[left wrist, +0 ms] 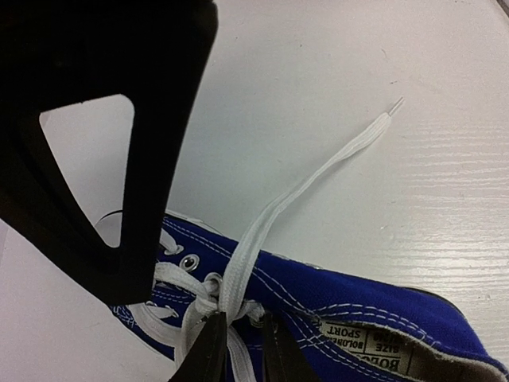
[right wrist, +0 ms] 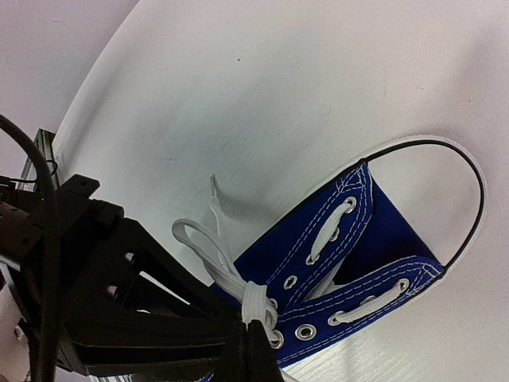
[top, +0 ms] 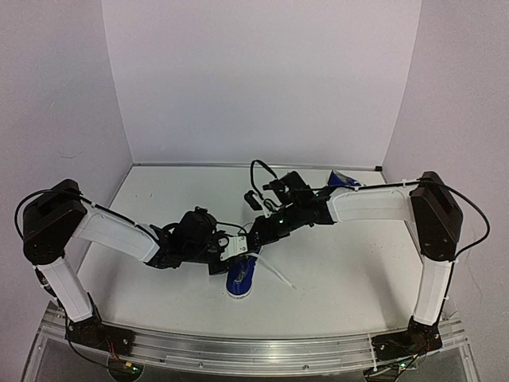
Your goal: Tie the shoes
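Observation:
One blue shoe point(top: 238, 280) with a white toe cap lies on the table between my two arms, seen also as the blue shoe point(left wrist: 358, 310) and the blue shoe point(right wrist: 350, 263). A second blue shoe point(top: 343, 180) shows partly behind the right arm at the back. My left gripper point(top: 233, 253) point(left wrist: 242, 350) is slightly open around a strand of white lace point(left wrist: 238, 263) at the crossing over the eyelets. My right gripper point(top: 256, 241) point(right wrist: 254, 350) is shut on the wrapped lace point(right wrist: 256, 302) at the same spot. A free lace end point(left wrist: 350, 147) trails away over the table.
The right gripper's black finger point(left wrist: 151, 159) fills the upper left of the left wrist view. The left gripper's black frame point(right wrist: 119, 302) crowds the lower left of the right wrist view. White walls point(top: 254, 79) close in the table at the back and on both sides.

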